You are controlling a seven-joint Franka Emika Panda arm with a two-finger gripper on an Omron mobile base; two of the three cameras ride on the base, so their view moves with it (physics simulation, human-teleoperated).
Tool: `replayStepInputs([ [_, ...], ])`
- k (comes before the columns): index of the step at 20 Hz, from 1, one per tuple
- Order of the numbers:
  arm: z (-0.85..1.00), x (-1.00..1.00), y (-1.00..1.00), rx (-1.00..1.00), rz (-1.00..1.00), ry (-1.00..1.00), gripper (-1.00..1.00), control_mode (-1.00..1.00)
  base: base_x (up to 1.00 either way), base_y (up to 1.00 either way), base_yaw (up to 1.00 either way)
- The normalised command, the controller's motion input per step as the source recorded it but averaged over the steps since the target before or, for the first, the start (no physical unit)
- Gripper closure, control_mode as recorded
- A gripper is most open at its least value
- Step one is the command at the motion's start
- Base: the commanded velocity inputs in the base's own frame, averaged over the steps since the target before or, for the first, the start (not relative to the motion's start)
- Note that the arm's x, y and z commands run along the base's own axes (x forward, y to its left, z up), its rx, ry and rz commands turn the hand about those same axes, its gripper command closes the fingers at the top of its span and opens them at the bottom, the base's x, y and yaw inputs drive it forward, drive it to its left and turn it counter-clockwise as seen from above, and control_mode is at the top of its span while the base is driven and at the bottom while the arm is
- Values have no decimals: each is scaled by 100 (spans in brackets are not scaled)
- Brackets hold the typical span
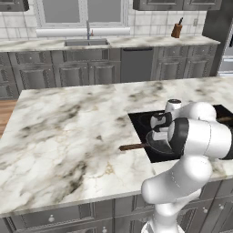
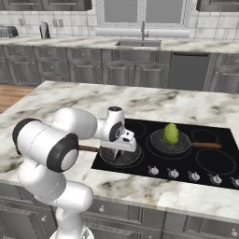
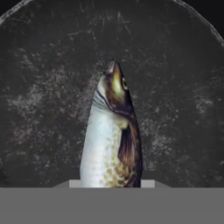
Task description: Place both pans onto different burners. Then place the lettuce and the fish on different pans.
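The two-finger gripper points down over the left of two round, shallow, dark frying pans, its jaws narrowly parted and clamped on the one slim silver-grey fish with a darker brownish back; in the hand view the fish hangs head-first over that pan's scuffed dark floor, and whether its nose touches the floor I cannot tell; the fingertips themselves are hidden.

Left to right in the right base view: the left pan's brown wooden handle reaches out over the white veined marble counter; that pan sits on the front-left burner of the flat glossy black glass cooktop; the second pan sits on the middle burner, its handle pointing right; the one small yellow-green lettuce head stands in it; a bare grey ring burner lies at the right; five small silver knobs line the front edge.

In the left base view, the white arm covers most of the cooktop, with the near pan partly showing.
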Motion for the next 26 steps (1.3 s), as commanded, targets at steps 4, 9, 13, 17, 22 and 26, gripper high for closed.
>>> replayStepInputs([
  [4,-12,21,-6,0,0,0,100,-100,0,0,0],
  [9,-12,19,-1,0,0,0,100,-100,0,0,0],
  [13,-11,20,0,0,0,0,100,-100,0,0,0],
  [17,-3,14,0,0,0,1,100,-100,0,0,0],
  [22,0,2,0,0,0,5,100,-100,0,0,0],
  [26,0,0,0,0,0,7,-100,-100,0,0,0],
])
